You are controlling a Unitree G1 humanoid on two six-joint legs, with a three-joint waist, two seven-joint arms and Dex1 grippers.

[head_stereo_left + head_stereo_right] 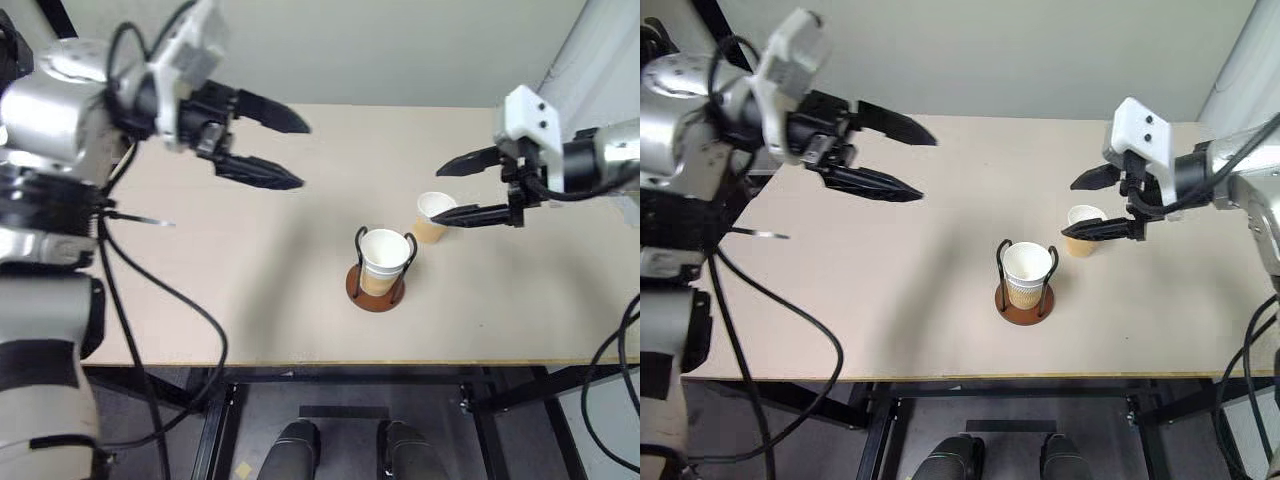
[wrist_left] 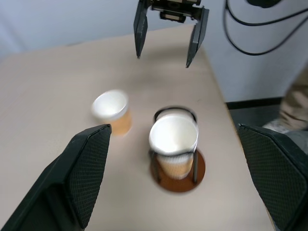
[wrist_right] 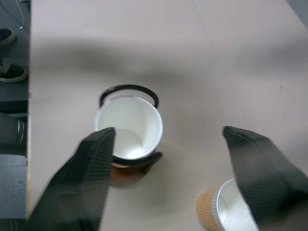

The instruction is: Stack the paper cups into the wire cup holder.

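Hovering over the loose paper cup (image 1: 433, 217), the right gripper (image 1: 462, 188) spreads its jaws wide, likely to grab it; just left, the wire cup holder (image 1: 377, 288) mid-counter already cradles cups, left gripper (image 1: 285, 150) gaping empty.

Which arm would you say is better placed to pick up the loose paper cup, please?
Right, probably: its open end effector hangs just above the loose paper cup, while the left end effector is raised well away, beyond the wire cup holder.
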